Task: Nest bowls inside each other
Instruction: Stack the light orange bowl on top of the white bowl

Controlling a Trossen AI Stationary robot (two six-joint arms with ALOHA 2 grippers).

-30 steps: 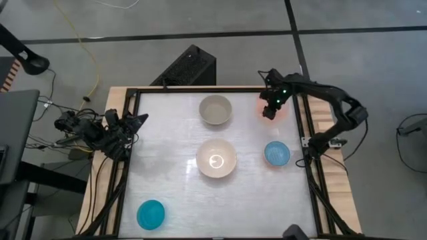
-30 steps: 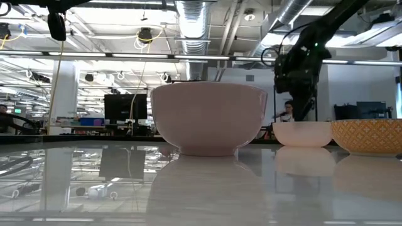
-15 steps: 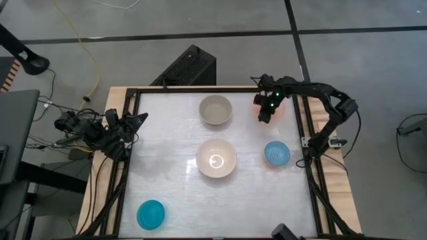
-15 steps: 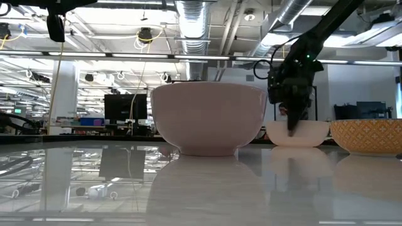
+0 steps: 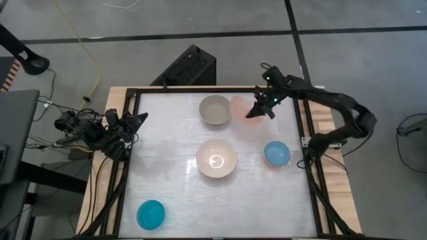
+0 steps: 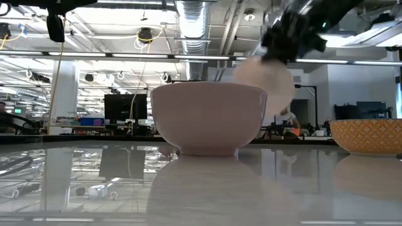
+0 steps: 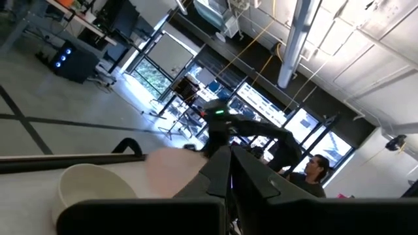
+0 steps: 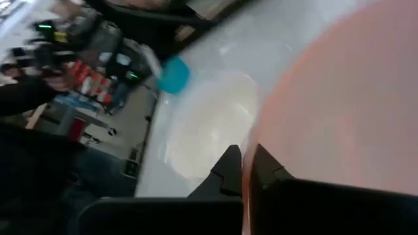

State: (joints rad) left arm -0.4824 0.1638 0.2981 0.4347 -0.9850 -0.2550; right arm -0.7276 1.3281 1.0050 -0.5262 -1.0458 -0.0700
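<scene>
My right gripper [image 5: 255, 112] is shut on the salmon-orange bowl [image 5: 239, 107], which hangs in the air just right of the grey bowl [image 5: 215, 109] at the table's far side. In the low view the salmon-orange bowl [image 6: 267, 78] shows blurred, above the table. The cream-white bowl [image 5: 216, 159] stands on its base at the middle, the light blue bowl [image 5: 277, 153] to its right, and the teal bowl [image 5: 151, 214] at the near left. My left gripper [image 5: 135, 122] waits shut at the table's left edge. My right gripper holds the salmon-orange bowl by its rim [image 8: 247, 196], on the side toward the table's right edge. The rim runs between the two fingers [image 8: 228, 171], one on each face of the wall. The fingers come slanting down from the right. The bowl is lifted clear and tilted.
A black frame [image 5: 200, 89] runs round the white table top. In the low view the cream-white bowl [image 6: 208, 119] stands large in front and a bowl with a patterned outer wall [image 6: 367, 135] at the right. A person [image 7: 318, 171] shows in the room beyond.
My right gripper has come down onto the salmon-orange bowl at the far right and shut on its rim. It has then risen and gone toward the table's left edge, turning at the wrist. The bowl has left the table, tipped, and now hangs beside the grey bowl.
</scene>
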